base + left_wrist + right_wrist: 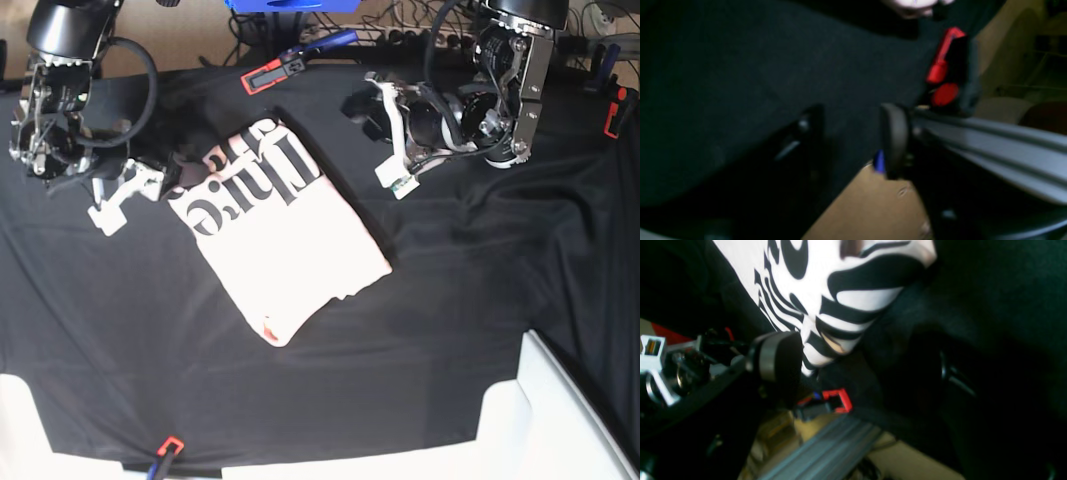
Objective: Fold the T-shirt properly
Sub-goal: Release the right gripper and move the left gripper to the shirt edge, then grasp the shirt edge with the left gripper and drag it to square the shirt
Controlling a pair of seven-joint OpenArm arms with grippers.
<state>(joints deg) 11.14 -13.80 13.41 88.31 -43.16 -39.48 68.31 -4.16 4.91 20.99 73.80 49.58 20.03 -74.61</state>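
Base view: black cloth (480, 300) covers the table as a work surface; the T-shirt (285, 235) lies mid-table, part-folded, lettering up. Left gripper (365, 112) and right gripper (180, 160) flank it, open, empty.

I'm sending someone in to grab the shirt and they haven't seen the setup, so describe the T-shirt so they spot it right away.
Look at the big black cloth covering the table, between the two robot arms. Near its middle, tilted, lies the T-shirt, folded into a rough rectangle. It is the only pale pink thing there, with large black serif lettering on its upper end.
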